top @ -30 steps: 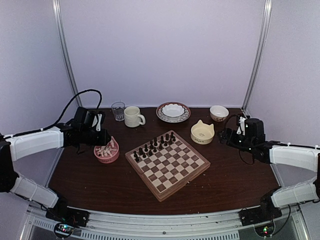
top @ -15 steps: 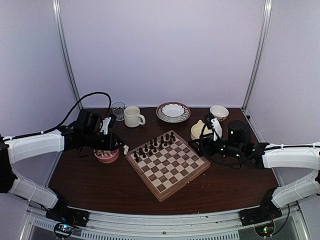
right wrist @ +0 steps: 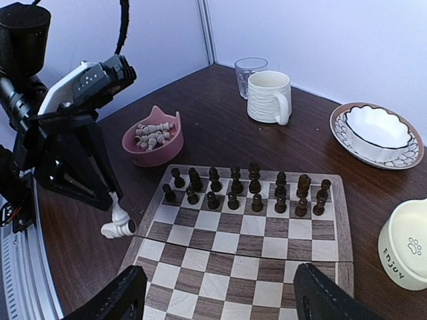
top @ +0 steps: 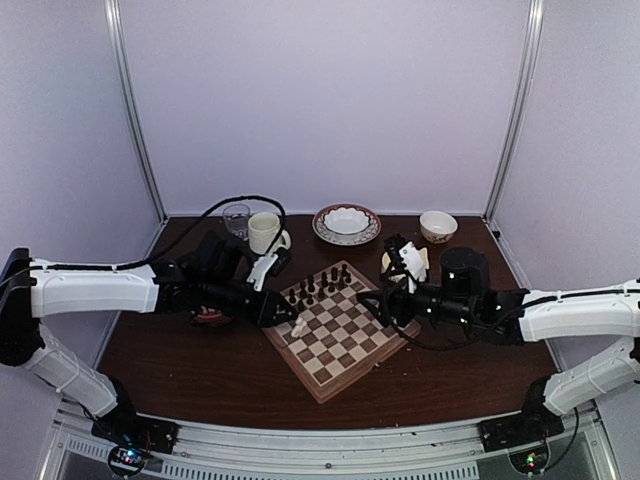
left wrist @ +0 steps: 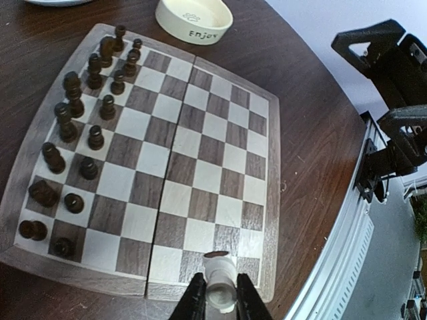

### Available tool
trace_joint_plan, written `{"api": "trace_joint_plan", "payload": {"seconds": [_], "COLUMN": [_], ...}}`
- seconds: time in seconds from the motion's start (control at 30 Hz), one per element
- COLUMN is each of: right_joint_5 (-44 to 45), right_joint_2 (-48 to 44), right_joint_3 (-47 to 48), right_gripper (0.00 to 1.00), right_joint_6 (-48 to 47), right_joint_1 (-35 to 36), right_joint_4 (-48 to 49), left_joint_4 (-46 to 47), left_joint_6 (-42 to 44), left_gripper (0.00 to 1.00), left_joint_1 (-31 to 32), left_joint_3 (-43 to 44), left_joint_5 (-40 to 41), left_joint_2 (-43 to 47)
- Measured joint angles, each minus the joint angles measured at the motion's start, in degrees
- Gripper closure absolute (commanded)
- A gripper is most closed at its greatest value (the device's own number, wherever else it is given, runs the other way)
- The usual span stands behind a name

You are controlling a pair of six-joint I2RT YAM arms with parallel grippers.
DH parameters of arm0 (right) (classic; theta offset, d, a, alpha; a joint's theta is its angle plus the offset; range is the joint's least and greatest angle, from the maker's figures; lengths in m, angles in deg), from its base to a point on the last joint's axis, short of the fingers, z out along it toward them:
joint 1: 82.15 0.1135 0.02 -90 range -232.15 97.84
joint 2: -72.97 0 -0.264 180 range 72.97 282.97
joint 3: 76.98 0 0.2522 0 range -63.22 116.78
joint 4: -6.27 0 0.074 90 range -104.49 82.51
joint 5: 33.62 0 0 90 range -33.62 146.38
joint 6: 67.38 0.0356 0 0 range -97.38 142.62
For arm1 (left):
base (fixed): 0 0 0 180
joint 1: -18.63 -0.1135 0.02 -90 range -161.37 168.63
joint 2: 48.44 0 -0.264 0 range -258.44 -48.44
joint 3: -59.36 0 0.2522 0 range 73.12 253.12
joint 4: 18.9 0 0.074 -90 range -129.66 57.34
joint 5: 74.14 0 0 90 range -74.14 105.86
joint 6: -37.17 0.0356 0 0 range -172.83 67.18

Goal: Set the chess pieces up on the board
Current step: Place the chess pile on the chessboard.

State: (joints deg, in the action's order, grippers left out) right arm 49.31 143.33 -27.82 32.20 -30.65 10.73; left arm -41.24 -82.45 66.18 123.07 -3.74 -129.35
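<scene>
The wooden board (top: 341, 358) lies at the table's middle, with dark pieces (top: 316, 287) filling its two far rows. My left gripper (top: 290, 318) is shut on one cream-white chess piece (left wrist: 220, 288), held just above the board's left edge. From the right wrist, that piece (right wrist: 117, 224) hangs tilted off the black fingers (right wrist: 100, 190). More white chess pieces (right wrist: 152, 132) lie in a pink bowl (right wrist: 155, 148) left of the board. My right gripper (top: 377, 304) hovers open over the board's right side, nothing between its fingertips (right wrist: 127, 297).
Along the back stand a glass (top: 236, 219), a cream mug (top: 264, 231), a patterned plate holding a white bowl (top: 346, 223) and a small bowl (top: 438, 225). A cream cat-ear bowl (right wrist: 405, 253) sits right of the board, behind my right arm.
My left arm swung right from the pink bowl to the board's left edge, carrying a white piece. My right arm moved left over the board's right side.
</scene>
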Motion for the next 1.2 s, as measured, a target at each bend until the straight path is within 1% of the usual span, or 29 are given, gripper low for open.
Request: {"api": "trace_joint_plan", "payload": {"seconds": [0.17, 0.33, 0.5, 0.7, 0.77, 1.0, 1.1, 1.2], "right_joint_5": [-2.43, -2.10, -1.42, -1.09, -1.01, -1.07, -1.29, -1.77], "right_joint_2": [4.35, 4.85, 2.75, 0.02, 0.02, 1.16, 1.79, 2.10], "right_joint_3": [4.31, 4.48, 2.10, -1.33, -1.33, -1.27, -1.25, -1.25], "right_gripper": [0.20, 0.18, 0.18, 0.18, 0.17, 0.18, 0.20, 0.24], "right_joint_6": [-2.43, -2.95, -1.77, -0.13, 0.07, 0.90, 1.07, 1.18], "right_joint_1": [0.55, 0.66, 0.66, 0.66, 0.66, 0.66, 0.66, 0.66], "right_joint_4": [-2.38, -4.72, -5.29, -6.36, -6.45, -6.58, -6.97, -7.06], "left_joint_4": [0.96, 1.18, 1.09, 1.03, 1.09, 0.72, 0.37, 0.22], "left_joint_6": [2.64, 4.96, 6.19, 7.28, 7.82, 9.20, 9.40, 9.62], "left_gripper": [0.83, 0.83, 0.82, 0.80, 0.78, 0.57, 0.53, 0.53], "left_joint_1": [3.15, 5.51, 6.56, 6.80, 7.10, 8.24, 8.28, 8.28], "left_joint_3": [2.32, 5.27, 8.02, 10.75, 11.89, 13.53, 13.55, 13.55], "left_joint_5": [0.13, 1.77, 2.10, 1.44, 1.38, 1.42, 1.55, 1.62], "left_joint_2": [-4.35, -10.67, -16.24, -20.52, -21.92, -23.61, -23.63, -23.63]}}
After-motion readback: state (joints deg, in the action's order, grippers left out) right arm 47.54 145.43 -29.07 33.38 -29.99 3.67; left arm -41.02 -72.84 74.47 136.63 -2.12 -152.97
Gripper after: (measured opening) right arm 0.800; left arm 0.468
